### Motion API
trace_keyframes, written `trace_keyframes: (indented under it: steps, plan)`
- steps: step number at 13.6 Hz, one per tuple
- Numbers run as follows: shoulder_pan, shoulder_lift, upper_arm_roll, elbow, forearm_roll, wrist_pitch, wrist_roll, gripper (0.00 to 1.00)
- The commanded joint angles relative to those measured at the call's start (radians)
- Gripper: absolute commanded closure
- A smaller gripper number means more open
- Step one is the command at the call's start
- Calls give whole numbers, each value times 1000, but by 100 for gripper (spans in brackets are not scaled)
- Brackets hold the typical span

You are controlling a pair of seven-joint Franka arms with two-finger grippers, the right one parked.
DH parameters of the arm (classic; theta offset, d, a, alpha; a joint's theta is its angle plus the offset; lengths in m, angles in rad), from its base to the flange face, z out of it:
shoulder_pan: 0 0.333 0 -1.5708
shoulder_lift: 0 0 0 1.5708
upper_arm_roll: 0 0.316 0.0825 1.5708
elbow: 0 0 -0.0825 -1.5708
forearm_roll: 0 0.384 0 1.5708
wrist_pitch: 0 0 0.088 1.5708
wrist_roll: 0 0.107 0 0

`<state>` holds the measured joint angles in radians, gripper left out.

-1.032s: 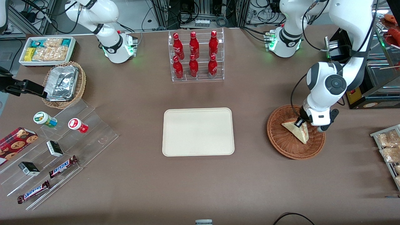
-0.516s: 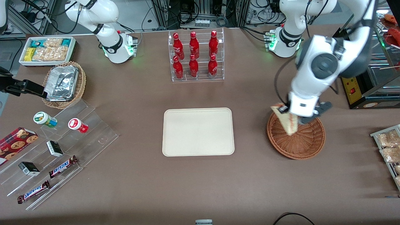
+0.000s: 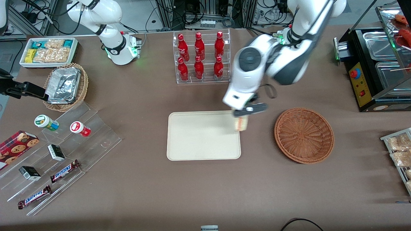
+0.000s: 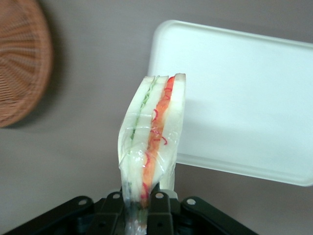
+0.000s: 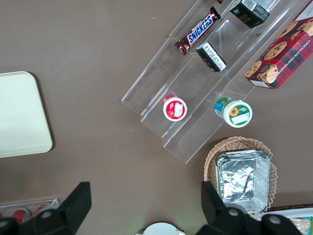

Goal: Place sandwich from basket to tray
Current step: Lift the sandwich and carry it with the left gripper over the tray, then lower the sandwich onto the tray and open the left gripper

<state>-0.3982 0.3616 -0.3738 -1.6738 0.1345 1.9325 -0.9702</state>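
The claw (image 3: 241, 116) is shut tight on the sandwich (image 3: 241, 124) and holds it up in the air. The sandwich hangs over the tray (image 3: 199, 141), at the tray's edge nearest the basket (image 3: 304, 135). The wrist view shows the sandwich (image 4: 151, 134) standing on end, with its red and green stripes showing. The basket sits on the table (image 3: 205, 192), beside the tray.

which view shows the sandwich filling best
The left wrist view: the clear-wrapped white-bread sandwich wedge faces the camera edge-on, its red and green filling layers plain, held in the gripper. The front view shows only a small blurred piece hanging under the gripper above the cream rectangular tray's edge. The right wrist view misses it.
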Motion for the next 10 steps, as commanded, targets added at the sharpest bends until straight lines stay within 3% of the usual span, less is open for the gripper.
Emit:
trace_keyframes:
  steps: [1,4,7,10]
  plan:
    - [-94,163,6,149,86,-18,-70,100]
    - [-165,337,9,273,201,12,-131,100]
    - [-215,427,13,330,279,69,-203,100]
    - [-217,456,15,336,301,127,-220,100]
